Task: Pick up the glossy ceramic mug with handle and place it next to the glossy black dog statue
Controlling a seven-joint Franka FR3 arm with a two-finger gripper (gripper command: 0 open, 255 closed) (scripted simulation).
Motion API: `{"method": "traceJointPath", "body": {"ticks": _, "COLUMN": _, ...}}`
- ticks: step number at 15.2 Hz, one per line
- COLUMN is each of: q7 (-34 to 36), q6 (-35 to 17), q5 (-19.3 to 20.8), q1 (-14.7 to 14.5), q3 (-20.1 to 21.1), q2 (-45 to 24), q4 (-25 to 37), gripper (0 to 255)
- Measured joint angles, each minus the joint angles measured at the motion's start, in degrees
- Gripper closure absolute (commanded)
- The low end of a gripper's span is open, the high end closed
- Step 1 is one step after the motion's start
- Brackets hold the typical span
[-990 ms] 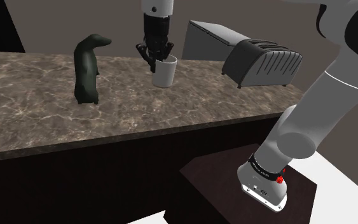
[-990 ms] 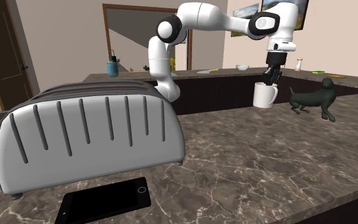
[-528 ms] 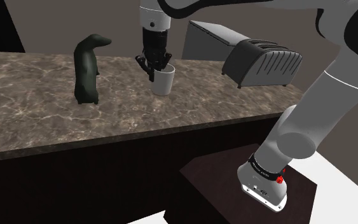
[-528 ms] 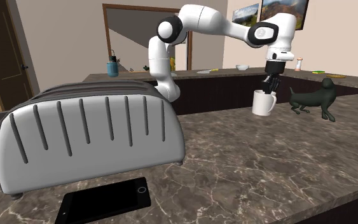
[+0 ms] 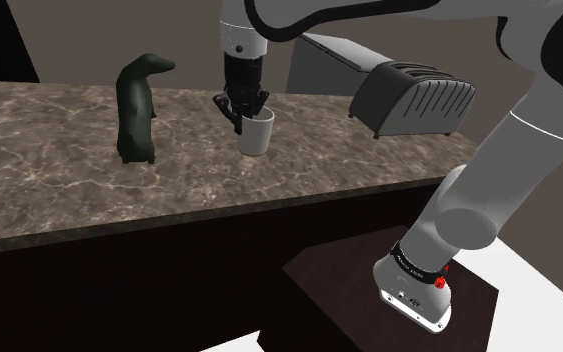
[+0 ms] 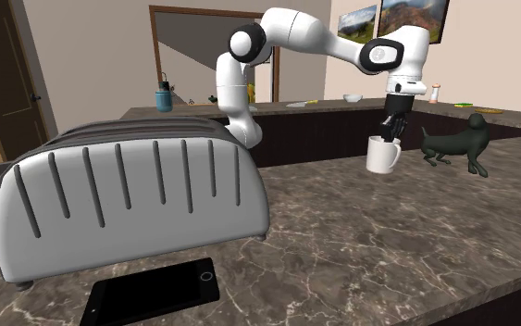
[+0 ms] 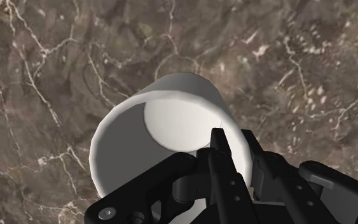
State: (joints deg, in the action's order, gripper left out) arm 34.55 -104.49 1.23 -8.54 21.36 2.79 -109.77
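A plain white mug [image 5: 256, 135] is upright over the marbled brown countertop [image 5: 59, 170], low to its surface; I cannot tell whether it touches. My black gripper [image 5: 241, 112] comes straight down and is shut on the mug's rim. In the wrist view one finger sits inside the mug [image 7: 165, 127] and one outside, with the gripper [image 7: 234, 149] clasping the wall. The glossy black dog statue [image 5: 136, 110] stands on the same counter, toward the shoulder view's left of the mug and a gap apart. In the second exterior view the mug [image 6: 381, 155] hangs left of the statue [image 6: 457, 145], handle toward it.
A grey slotted toaster [image 5: 414, 100] sits on the counter toward the shoulder view's right of the mug, and looms large in the second exterior view's foreground [image 6: 129, 204]. A black phone [image 6: 152, 292] lies before it. My stand [image 5: 389, 300] is below the counter edge.
The gripper has come down with the mug, bringing it closer to the countertop and very slightly toward the shoulder view's left. The statue and toaster have not moved.
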Motion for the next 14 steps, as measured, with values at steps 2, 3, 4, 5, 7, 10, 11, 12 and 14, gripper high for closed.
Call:
{"method": "traceJointPath", "body": {"ticks": 2, "q7": 0.00, "q6": -0.01, "q5": 0.00, "q1": 0.00, "q3": 0.00, "q2": -0.01, "q4": 0.00, "gripper": 0}}
{"method": "traceJointPath", "body": {"ticks": 3, "q7": 0.01, "q6": -0.02, "q5": 0.00, "q1": 0.00, "q3": 0.00, "q2": 0.00, "q4": 0.00, "gripper": 0}}
{"method": "traceJointPath", "body": {"ticks": 4, "q7": 0.01, "q6": -0.02, "q5": 0.00, "q1": 0.00, "q3": 0.00, "q2": 0.00, "q4": 0.00, "gripper": 0}}
{"method": "traceJointPath", "body": {"ticks": 5, "q7": 0.01, "q6": -0.02, "q5": 0.00, "q1": 0.00, "q3": 0.00, "q2": 0.00, "q4": 0.00, "gripper": 0}}
{"method": "traceJointPath", "body": {"ticks": 7, "q7": 0.01, "q6": -0.02, "q5": 0.00, "q1": 0.00, "q3": 0.00, "q2": 0.00, "q4": 0.00, "gripper": 0}}
{"method": "traceJointPath", "body": {"ticks": 10, "q7": 0.08, "q6": 2.53, "q5": 0.02, "q1": -0.05, "q3": 0.06, "q2": -0.10, "q4": 2.70, "gripper": 0}}
{"method": "traceJointPath", "body": {"ticks": 11, "q7": -0.11, "q6": 4.45, "q5": 0.01, "q1": 0.01, "q3": -0.01, "q2": -0.06, "q4": 4.62, "gripper": 0}}
{"method": "traceJointPath", "body": {"ticks": 12, "q7": -0.22, "q6": 5.59, "q5": -0.03, "q1": 0.04, "q3": -0.05, "q2": 0.07, "q4": 5.64, "gripper": 0}}
{"method": "traceJointPath", "body": {"ticks": 14, "q7": -0.11, "q6": 6.77, "q5": -0.05, "q1": -0.02, "q3": 0.02, "q2": 0.09, "q4": 6.76, "gripper": 0}}
